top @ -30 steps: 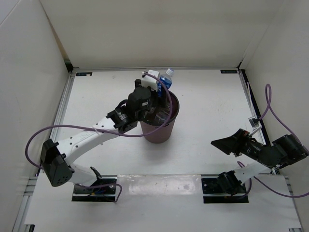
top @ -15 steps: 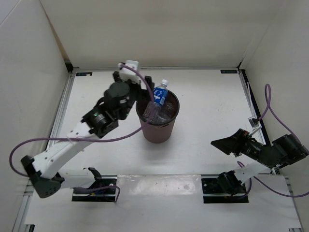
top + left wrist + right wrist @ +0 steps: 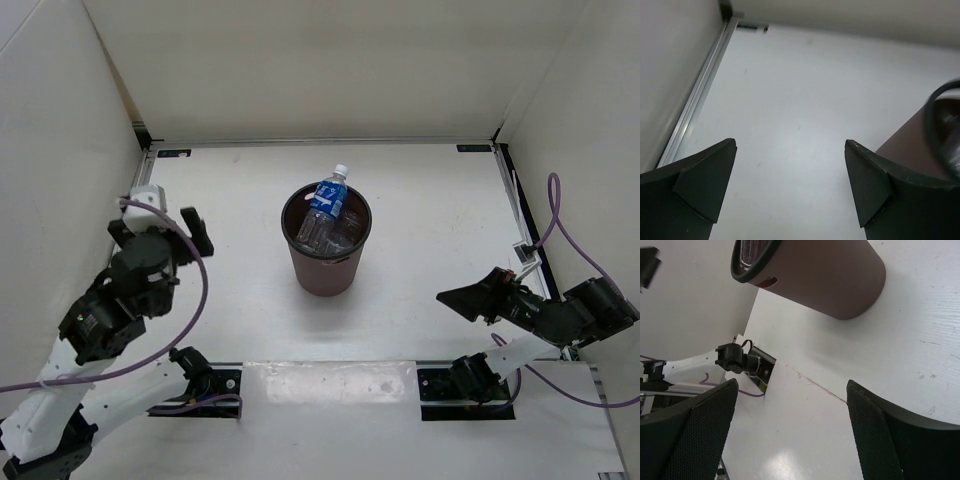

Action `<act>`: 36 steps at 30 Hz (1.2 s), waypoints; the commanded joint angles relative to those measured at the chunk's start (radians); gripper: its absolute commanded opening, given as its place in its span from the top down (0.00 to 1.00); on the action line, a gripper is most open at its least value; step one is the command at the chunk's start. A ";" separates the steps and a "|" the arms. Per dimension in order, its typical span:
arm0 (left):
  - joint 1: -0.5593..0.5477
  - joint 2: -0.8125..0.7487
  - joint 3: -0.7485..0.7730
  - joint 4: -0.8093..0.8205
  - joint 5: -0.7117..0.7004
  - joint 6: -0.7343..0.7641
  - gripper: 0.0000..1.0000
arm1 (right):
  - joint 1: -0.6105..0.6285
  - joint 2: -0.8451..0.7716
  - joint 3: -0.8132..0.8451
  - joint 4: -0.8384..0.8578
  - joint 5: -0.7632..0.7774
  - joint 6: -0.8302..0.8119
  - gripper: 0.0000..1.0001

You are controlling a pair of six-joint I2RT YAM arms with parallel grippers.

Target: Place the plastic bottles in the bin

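The maroon-brown bin (image 3: 327,270) stands upright mid-table. A clear bottle with a blue label and white cap (image 3: 329,196) leans inside it, its cap sticking above the rim. At least one more clear bottle (image 3: 312,232) lies inside the bin; the rest are hidden. My left gripper (image 3: 196,232) is open and empty, well left of the bin; the bin's edge shows at the right of the left wrist view (image 3: 940,145). My right gripper (image 3: 460,298) is open and empty, right of the bin, which shows in the right wrist view (image 3: 825,275).
White walls enclose the table on three sides. A metal rail (image 3: 130,225) runs along the left edge, close to my left gripper. The left arm's base and purple cable (image 3: 737,362) show in the right wrist view.
My left arm has let go of the blue-label bottle into the bin, then pulled back far to the left and toward the near side. The right arm has not moved.
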 commanded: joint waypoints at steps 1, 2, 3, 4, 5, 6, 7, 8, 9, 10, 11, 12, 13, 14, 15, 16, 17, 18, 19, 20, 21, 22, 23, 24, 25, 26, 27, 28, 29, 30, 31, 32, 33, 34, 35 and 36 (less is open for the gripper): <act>0.002 -0.002 -0.118 -0.309 -0.049 -0.165 0.00 | -0.002 -0.015 -0.003 -0.177 0.016 -0.023 0.10; 0.005 -0.034 -0.139 -0.332 -0.040 -0.172 0.00 | -0.010 -0.015 -0.003 -0.174 0.013 -0.023 0.10; 0.002 -0.044 -0.182 -0.341 -0.021 -0.172 0.00 | -0.011 -0.017 -0.004 -0.177 0.012 -0.023 0.10; 0.004 -0.068 -0.190 -0.338 -0.017 -0.164 0.00 | -0.026 -0.020 -0.007 -0.173 0.015 -0.023 0.10; 0.002 -0.071 -0.199 -0.327 -0.009 -0.161 0.00 | -0.033 -0.020 -0.007 -0.173 0.010 -0.026 0.10; 0.004 -0.077 -0.207 -0.315 -0.006 -0.155 0.00 | -0.037 -0.017 -0.007 -0.167 0.010 -0.041 0.10; 0.004 -0.074 -0.208 -0.306 -0.006 -0.135 0.00 | -0.062 -0.017 -0.006 -0.163 0.009 -0.044 0.10; 0.004 -0.079 -0.213 -0.256 -0.004 -0.123 0.00 | -0.069 -0.015 -0.009 -0.148 0.009 -0.050 0.10; 0.007 -0.077 -0.220 -0.244 0.008 -0.105 0.00 | -0.095 -0.017 -0.010 -0.144 0.006 -0.069 0.10; 0.037 -0.067 -0.221 -0.235 0.017 -0.094 0.00 | -0.105 -0.014 -0.013 -0.139 0.006 -0.073 0.10; 0.056 -0.057 -0.218 -0.221 0.048 -0.089 0.00 | -0.112 -0.012 -0.015 -0.130 0.007 -0.078 0.10; 0.074 -0.041 -0.221 -0.218 0.086 -0.085 0.00 | -0.134 -0.012 -0.015 -0.125 0.001 -0.092 0.10; 0.109 -0.027 -0.221 -0.208 0.106 -0.075 0.00 | -0.140 -0.012 -0.018 -0.114 0.002 -0.095 0.10; 0.140 -0.016 -0.219 -0.208 0.149 -0.075 0.00 | -0.148 -0.009 -0.018 -0.113 0.001 -0.099 0.10; 0.157 0.002 -0.214 -0.209 0.164 -0.072 0.00 | -0.172 -0.008 -0.020 -0.111 -0.001 -0.106 0.10; 0.171 0.016 -0.210 -0.209 0.175 -0.068 0.00 | -0.181 -0.008 -0.021 -0.108 0.001 -0.107 0.10; 0.179 0.025 -0.207 -0.209 0.193 -0.068 0.00 | -0.191 -0.005 -0.021 -0.108 -0.001 -0.109 0.10; 0.188 0.038 -0.205 -0.209 0.201 -0.068 0.00 | -0.221 -0.003 -0.023 -0.105 0.001 -0.110 0.10; 0.189 0.044 -0.201 -0.211 0.209 -0.068 0.00 | -0.231 -0.003 -0.021 -0.105 0.001 -0.110 0.10; 0.203 0.045 -0.201 -0.211 0.220 -0.069 0.00 | -0.243 -0.006 -0.023 -0.105 0.001 -0.107 0.10; 0.205 0.047 -0.202 -0.211 0.224 -0.069 0.00 | -0.278 -0.006 -0.024 -0.105 0.002 -0.107 0.10; 0.211 0.045 -0.202 -0.209 0.230 -0.069 0.00 | -0.290 -0.006 -0.026 -0.105 0.001 -0.109 0.10; 0.215 0.047 -0.202 -0.211 0.236 -0.071 0.00 | -0.301 -0.006 -0.026 -0.102 -0.001 -0.110 0.10; 0.215 0.042 -0.204 -0.205 0.238 -0.069 0.00 | -0.336 -0.003 -0.026 -0.098 -0.001 -0.112 0.10; 0.219 0.041 -0.204 -0.204 0.238 -0.068 0.00 | -0.343 -0.003 -0.026 -0.097 -0.001 -0.113 0.10; 0.217 0.039 -0.205 -0.204 0.235 -0.069 0.00 | -0.355 -0.002 -0.027 -0.097 0.001 -0.116 0.10; 0.217 0.039 -0.208 -0.207 0.237 -0.069 0.00 | -0.384 0.000 -0.027 -0.094 0.001 -0.116 0.10; 0.219 0.038 -0.208 -0.203 0.237 -0.071 0.00 | -0.393 0.004 -0.029 -0.094 0.001 -0.115 0.10; 0.217 0.039 -0.208 -0.207 0.237 -0.068 0.00 | -0.401 0.011 -0.032 -0.091 -0.001 -0.119 0.10; 0.219 0.041 -0.207 -0.206 0.237 -0.069 0.00 | -0.430 0.015 -0.030 -0.091 -0.002 -0.119 0.10; 0.219 0.041 -0.207 -0.208 0.238 -0.069 0.00 | -0.439 0.032 -0.032 -0.088 -0.001 -0.119 0.10; 0.219 0.045 -0.207 -0.204 0.237 -0.069 0.00 | -0.461 0.040 -0.032 -0.087 -0.001 -0.124 0.10; 0.219 0.048 -0.207 -0.206 0.238 -0.069 0.00 | -0.482 0.049 -0.032 -0.085 -0.001 -0.126 0.10; 0.217 0.047 -0.205 -0.206 0.238 -0.069 0.00 | -0.493 0.078 -0.032 -0.085 0.001 -0.129 0.10; 0.220 0.051 -0.205 -0.206 0.237 -0.071 0.00 | -0.517 0.089 -0.033 -0.079 -0.001 -0.133 0.10; 0.217 0.050 -0.205 -0.209 0.238 -0.069 0.00 | -0.542 0.115 -0.033 -0.075 -0.002 -0.139 0.10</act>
